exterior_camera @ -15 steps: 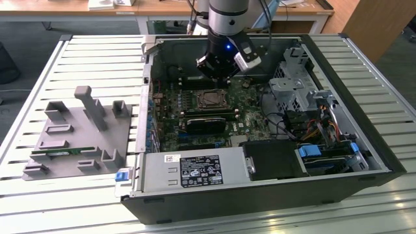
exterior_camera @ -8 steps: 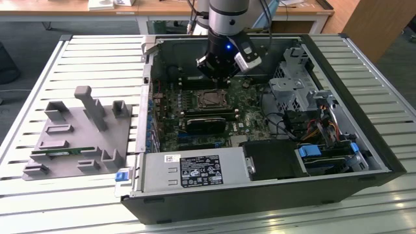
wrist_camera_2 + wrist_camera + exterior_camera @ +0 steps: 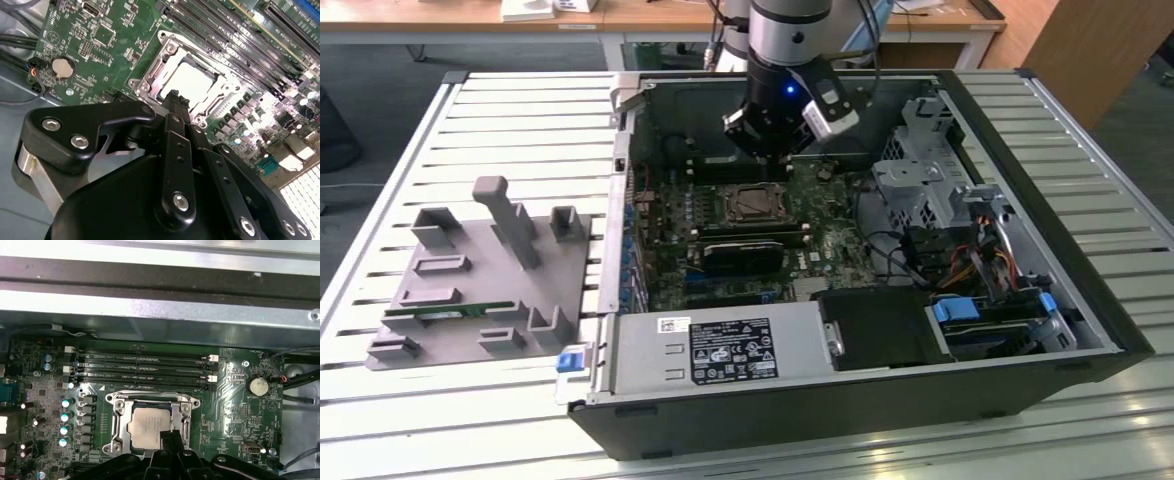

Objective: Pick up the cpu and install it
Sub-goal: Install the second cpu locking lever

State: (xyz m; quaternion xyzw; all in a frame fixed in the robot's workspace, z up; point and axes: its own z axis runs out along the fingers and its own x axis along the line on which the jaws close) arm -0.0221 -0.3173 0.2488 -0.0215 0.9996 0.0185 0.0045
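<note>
The cpu point(image 3: 754, 204) is a silver-grey square lying flat in the metal-framed socket point(image 3: 727, 190) on the green motherboard inside the open computer case. Both wrist views show its pale top plate, cpu point(image 3: 190, 82) and cpu point(image 3: 149, 424), within the socket frame point(image 3: 116, 412). My gripper point(image 3: 769, 152) hangs just above the board, a little behind the socket toward the case's far wall. In the second wrist view the black fingertips of the gripper point(image 3: 176, 98) stand together with nothing between them, a short way above the edge of the chip. They also rise in front of the chip in the first wrist view, gripper point(image 3: 167, 436).
Empty memory slots point(image 3: 142, 367) run beside the socket, and a coin battery point(image 3: 258, 385) sits past them. A black heatsink point(image 3: 740, 250), drive cage point(image 3: 927, 175), cables and power supply point(image 3: 720, 350) crowd the case. A grey holder block point(image 3: 480, 290) with a green memory stick point(image 3: 447, 311) stands at the exterior view's left.
</note>
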